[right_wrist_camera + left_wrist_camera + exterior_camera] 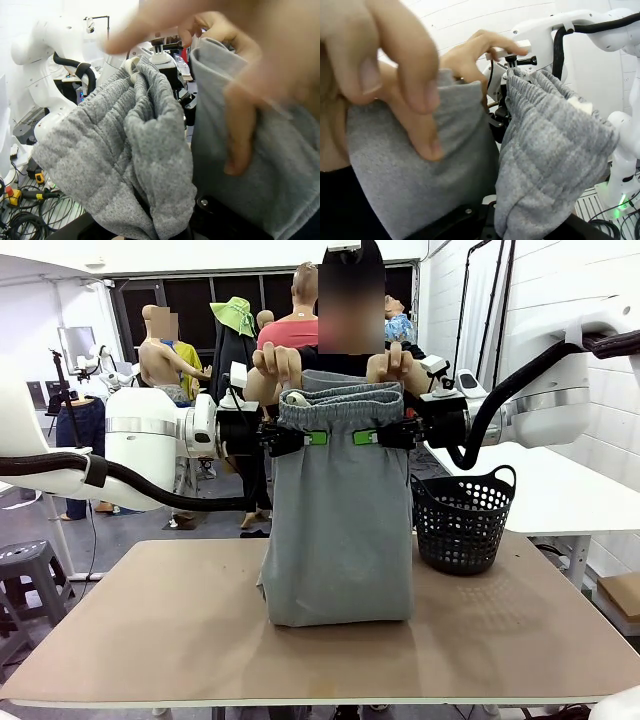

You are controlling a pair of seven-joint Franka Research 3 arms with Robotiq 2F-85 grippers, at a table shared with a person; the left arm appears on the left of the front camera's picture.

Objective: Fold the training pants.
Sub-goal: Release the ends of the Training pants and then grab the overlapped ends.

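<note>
While your left gripper [308, 437] and right gripper [372, 437] are each pinched tight on the gathered waistband, the training pants [340, 540] hang between them, bottom edge resting on the table [150, 630], and the person's hands [278, 365] hold the top edge from the far side. You look to be at the lay-down step, with the pants already doubled up. Next, lower both arms together, keeping the waistband level and taut, so the cloth lands flat and clear of the basket [462, 525].
</note>
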